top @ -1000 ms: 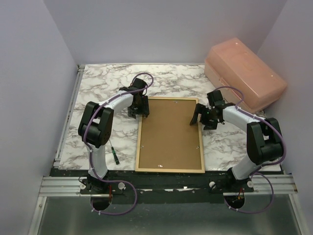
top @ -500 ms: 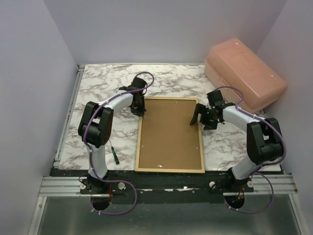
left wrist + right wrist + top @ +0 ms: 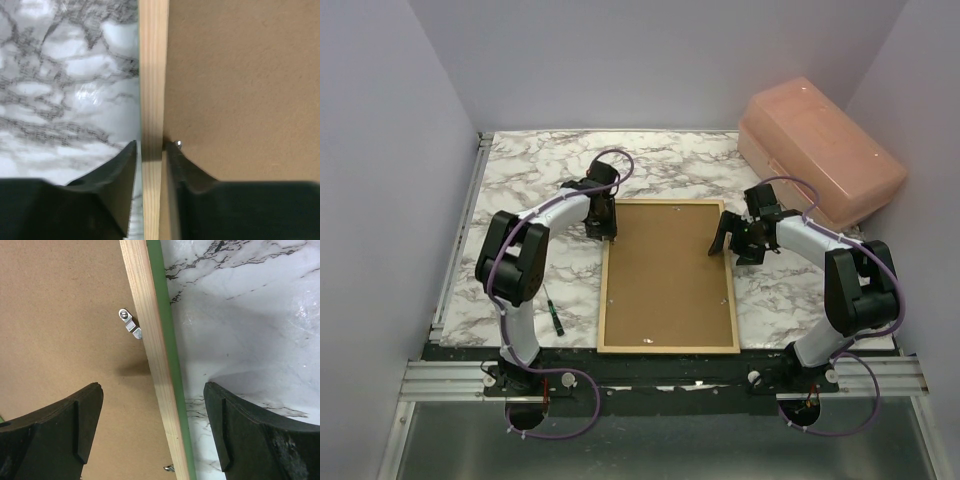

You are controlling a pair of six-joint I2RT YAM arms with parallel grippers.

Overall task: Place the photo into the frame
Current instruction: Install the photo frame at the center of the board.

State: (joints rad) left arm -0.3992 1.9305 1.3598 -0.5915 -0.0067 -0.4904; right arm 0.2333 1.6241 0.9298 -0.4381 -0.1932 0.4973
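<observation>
The frame lies face down on the white, grey-veined marble tabletop, pale wood side up, with a thin green edge showing along the right rail in the right wrist view. A plain brown backing board fills it. A small metal turn clip sits on the board just beside that rail.

The left gripper is at the frame's far left corner, its fingers pressed onto the left rail from both sides, pinching it. The right gripper hangs over the right rail near the far corner, its jaws spread wide, one over the board and one over the marble.

A pink plastic box stands at the far right. A green-handled screwdriver lies left of the frame. Pale lilac walls close in the table.
</observation>
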